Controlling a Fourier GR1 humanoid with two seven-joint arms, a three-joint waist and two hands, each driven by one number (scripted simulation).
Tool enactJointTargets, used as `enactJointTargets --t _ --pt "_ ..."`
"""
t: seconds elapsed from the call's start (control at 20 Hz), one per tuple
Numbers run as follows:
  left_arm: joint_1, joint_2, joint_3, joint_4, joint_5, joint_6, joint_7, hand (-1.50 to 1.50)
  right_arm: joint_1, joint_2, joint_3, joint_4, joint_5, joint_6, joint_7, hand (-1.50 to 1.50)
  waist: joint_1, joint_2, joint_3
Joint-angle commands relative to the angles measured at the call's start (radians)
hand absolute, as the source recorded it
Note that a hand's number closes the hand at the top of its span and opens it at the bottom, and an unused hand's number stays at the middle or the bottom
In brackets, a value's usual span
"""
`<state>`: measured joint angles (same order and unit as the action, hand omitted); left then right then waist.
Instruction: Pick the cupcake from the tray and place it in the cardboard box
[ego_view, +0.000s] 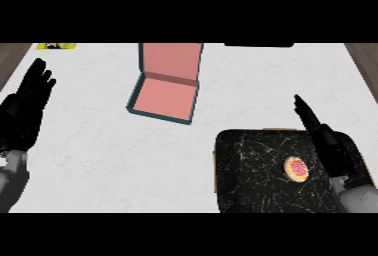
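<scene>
Head view: the cupcake (297, 169) shows from above as a small round thing with a pale orange rim and a pink top. It sits on the tray (251, 175), near the tray's middle from left to right. The tray is a dark, nearly black slab with thin white veins and a light edge along its left and top sides; its lower part runs out of view.

The right hand (328, 142) lies over the tray's right edge, just right of the cupcake and not touching it. Its fingers are straight and held together, pointing up and a little left past the tray's top right corner, closed on nothing.

The cardboard box (164, 97) lies up and left of the tray, well apart from it. It is open, with a pink inside, a dark teal outer wall, and its lid (171, 59) standing back toward the far edge of the counter.

Between the tray and the box there is bare counter (96, 150). More bare counter spreads left of the tray to the left hand (26, 107), which rests open at the view's left edge, fingers up, far left of the tray.

The counter is white with faint grey marbling. Far up and left of the tray a small yellow thing (55, 46) lies at the far edge; above the tray a black thing (258, 45) shows at that edge. Brown strips show at both upper corners.
</scene>
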<state>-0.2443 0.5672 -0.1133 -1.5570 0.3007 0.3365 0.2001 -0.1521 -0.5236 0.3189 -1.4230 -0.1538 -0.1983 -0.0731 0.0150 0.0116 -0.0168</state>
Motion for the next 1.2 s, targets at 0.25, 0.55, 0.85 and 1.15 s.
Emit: enactJointTargets --t 0.25,0.55,0.85,1.15 --pt "0.170 -0.002 -0.091 0.036 -0.140 0.003 -0.104 0.00 -0.159 0.110 -0.262 -0.171 -0.146 -0.150 -0.084 -1.50 -0.012 -0.019 0.017" --pt "0.236 -0.049 -0.130 0.018 -0.147 0.013 -0.118 0.00 0.021 0.199 -0.296 -0.099 0.030 -0.515 -0.042 -1.50 -0.024 -0.018 0.018" --pt "0.210 -0.093 -0.138 0.009 -0.194 0.016 -0.088 0.00 0.171 -0.021 -0.231 -0.232 0.143 -0.339 0.071 -1.50 -0.026 -0.015 0.016" --pt "0.225 -0.110 -0.126 0.059 -0.195 0.022 -0.136 0.00 0.224 -0.313 -0.172 -0.346 0.248 -0.146 0.357 -1.50 -0.034 -0.016 0.011"
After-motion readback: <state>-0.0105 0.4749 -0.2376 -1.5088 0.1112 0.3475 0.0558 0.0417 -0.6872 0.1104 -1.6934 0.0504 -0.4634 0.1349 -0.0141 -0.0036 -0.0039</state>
